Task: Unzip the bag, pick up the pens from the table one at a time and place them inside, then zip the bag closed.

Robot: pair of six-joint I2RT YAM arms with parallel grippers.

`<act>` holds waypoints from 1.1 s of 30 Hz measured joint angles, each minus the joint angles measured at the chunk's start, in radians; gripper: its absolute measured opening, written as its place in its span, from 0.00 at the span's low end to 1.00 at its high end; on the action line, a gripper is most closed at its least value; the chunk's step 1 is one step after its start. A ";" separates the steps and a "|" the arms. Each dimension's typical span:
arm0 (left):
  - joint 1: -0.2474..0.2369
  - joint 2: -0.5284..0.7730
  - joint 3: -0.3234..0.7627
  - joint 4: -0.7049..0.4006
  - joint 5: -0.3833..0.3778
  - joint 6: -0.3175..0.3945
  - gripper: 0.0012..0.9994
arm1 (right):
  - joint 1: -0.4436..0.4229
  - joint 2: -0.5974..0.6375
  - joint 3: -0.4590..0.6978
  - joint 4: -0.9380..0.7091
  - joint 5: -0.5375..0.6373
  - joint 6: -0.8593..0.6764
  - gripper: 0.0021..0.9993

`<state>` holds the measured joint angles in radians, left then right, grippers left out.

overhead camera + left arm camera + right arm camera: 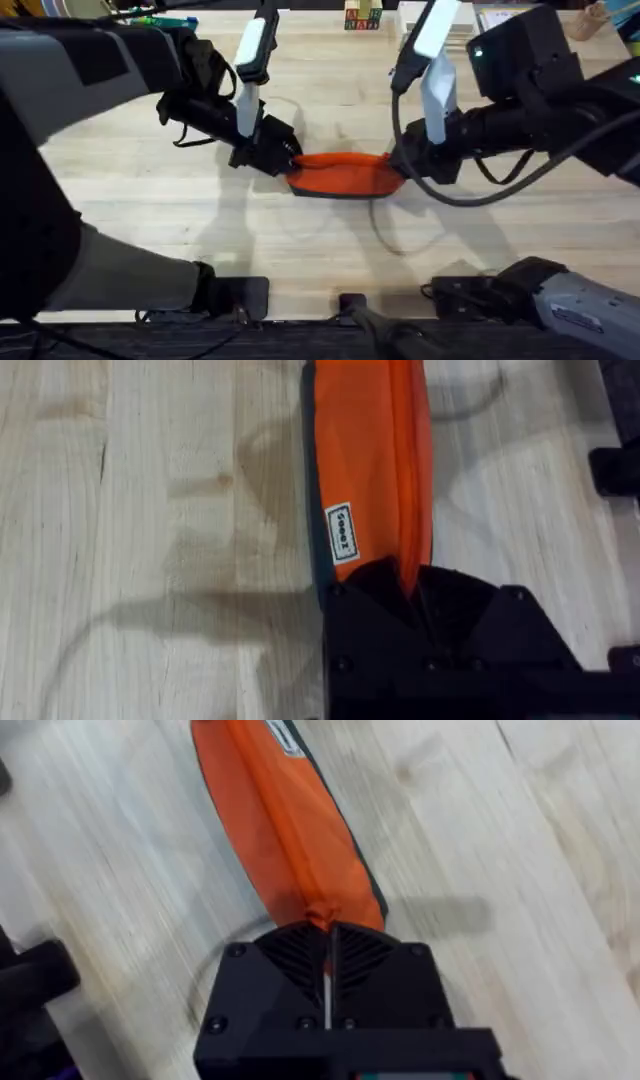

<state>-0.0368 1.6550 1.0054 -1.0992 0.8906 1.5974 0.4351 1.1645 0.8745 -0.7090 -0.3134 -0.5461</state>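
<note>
Overhead: We see the orange pouch (345,175) in the middle of the table (150,200), left gripper (284,162) and right gripper (405,165) pinching its ends.
Left wrist: Our fingers (400,595) clamp the pouch end (375,460).
Right wrist: Fingers (325,935) clenched on the other end; zipper looks closed.
Progress: We see no pens, so probably near the end.

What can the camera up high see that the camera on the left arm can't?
Overhead alone: both arms at once, the left gripper at one end of the bag and the right gripper at the other, plus coloured blocks at the far edge of the table.

Left wrist alone: a small white label sewn on the orange fabric, and the zipper seam running along the pouch into the closed fingers.

Both: the orange bag lying on the pale wooden planks, pinched by the left gripper.
</note>
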 joint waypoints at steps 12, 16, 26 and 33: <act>0.000 0.000 0.000 0.001 0.000 0.000 0.04 | 0.093 0.020 0.016 0.081 0.003 0.022 0.03; 0.000 0.000 0.000 0.001 0.000 0.000 0.04 | 0.125 0.057 0.042 0.084 0.006 0.023 0.03; 0.000 0.000 0.000 0.003 0.000 0.000 0.04 | 0.198 0.182 0.153 0.093 0.018 0.026 0.03; 0.000 0.000 0.000 0.004 0.000 0.000 0.04 | 0.246 0.259 0.221 0.102 0.022 0.025 0.03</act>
<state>-0.0368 1.6550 1.0054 -1.0954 0.8906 1.5970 0.6808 1.4232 1.0955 -0.6075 -0.2913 -0.5209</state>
